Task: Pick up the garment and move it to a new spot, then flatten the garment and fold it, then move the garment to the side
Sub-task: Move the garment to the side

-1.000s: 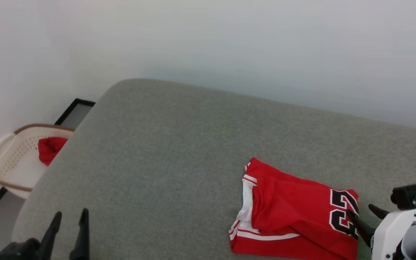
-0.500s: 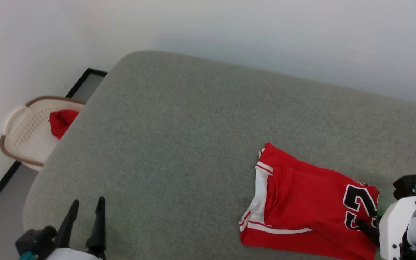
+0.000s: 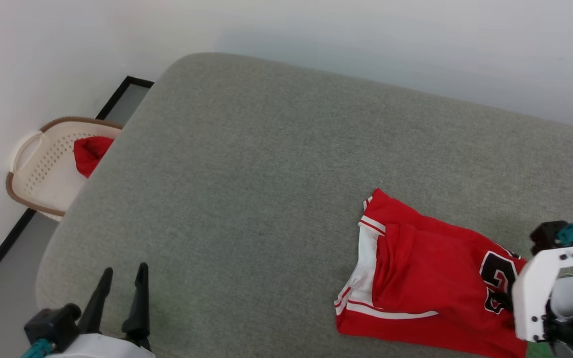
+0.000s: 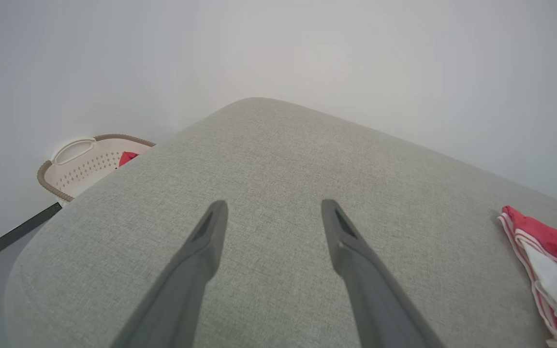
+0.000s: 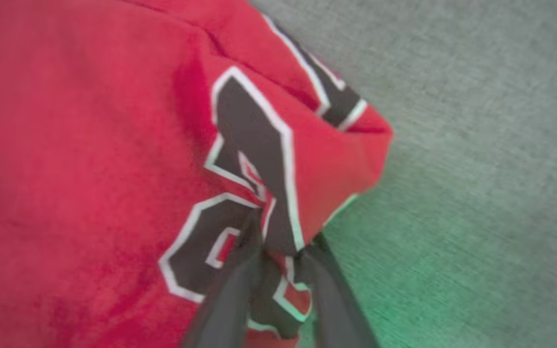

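Observation:
The garment [image 3: 416, 278], a red jersey with white striped trim and black numerals, lies folded on the grey cushion at the lower right. Its striped edge shows at the right of the left wrist view [image 4: 544, 246]. My right gripper [image 3: 503, 301] sits at the garment's right edge, mostly hidden behind its white wrist. In the right wrist view the two fingers [image 5: 281, 241] stand close together, pinching a bunched fold of the garment [image 5: 90, 145] at the numerals. My left gripper [image 3: 125, 271] hovers open over bare cushion at the lower left, with nothing between its fingers [image 4: 274, 205].
A cream laundry basket [image 3: 33, 164] stands on the floor beyond the cushion's left edge, with a plain red cloth lump [image 3: 90, 151] inside. The grey cushion [image 3: 246, 174] spreads wide between the two grippers. A white wall runs behind it.
The head camera has tilted, shifting the whole picture. My right gripper's fingers have closed from open onto the garment's numbered edge, bunching the cloth. The left gripper stays open.

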`<state>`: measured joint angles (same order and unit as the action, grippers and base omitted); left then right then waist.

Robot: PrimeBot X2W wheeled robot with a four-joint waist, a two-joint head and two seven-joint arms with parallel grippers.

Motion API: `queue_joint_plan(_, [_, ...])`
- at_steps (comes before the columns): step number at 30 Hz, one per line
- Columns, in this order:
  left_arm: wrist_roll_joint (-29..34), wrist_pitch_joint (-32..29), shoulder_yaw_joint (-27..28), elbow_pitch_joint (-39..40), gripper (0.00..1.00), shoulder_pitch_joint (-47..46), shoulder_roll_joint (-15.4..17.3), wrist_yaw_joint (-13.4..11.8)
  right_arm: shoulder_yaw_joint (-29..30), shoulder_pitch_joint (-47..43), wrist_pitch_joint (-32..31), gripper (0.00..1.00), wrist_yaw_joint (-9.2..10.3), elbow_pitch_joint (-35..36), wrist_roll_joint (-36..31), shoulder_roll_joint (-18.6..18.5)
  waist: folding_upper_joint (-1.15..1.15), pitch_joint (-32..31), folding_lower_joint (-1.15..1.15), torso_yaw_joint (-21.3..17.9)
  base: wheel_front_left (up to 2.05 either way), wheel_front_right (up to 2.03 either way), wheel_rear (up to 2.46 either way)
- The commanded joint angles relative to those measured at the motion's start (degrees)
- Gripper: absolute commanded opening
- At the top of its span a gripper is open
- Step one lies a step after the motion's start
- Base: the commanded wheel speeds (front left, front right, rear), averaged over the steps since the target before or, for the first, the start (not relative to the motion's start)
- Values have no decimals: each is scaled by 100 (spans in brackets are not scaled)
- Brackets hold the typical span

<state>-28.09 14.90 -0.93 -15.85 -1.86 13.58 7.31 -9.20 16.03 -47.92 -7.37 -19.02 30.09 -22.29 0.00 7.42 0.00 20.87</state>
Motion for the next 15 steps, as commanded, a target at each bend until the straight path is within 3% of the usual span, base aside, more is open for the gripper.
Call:
queue_joint_plan(1, [27,31,41,26,100,-15,-7,13,-166,-195,-150,0,-10,-155,-14,113,0,1,0,-40,0,0,0])
queue_joint_plan(15, [230,20,93,166,100,-95,22,25,-184,409,105,0,-8,470,75,-332,0,-164,0,-529,0,0,0])
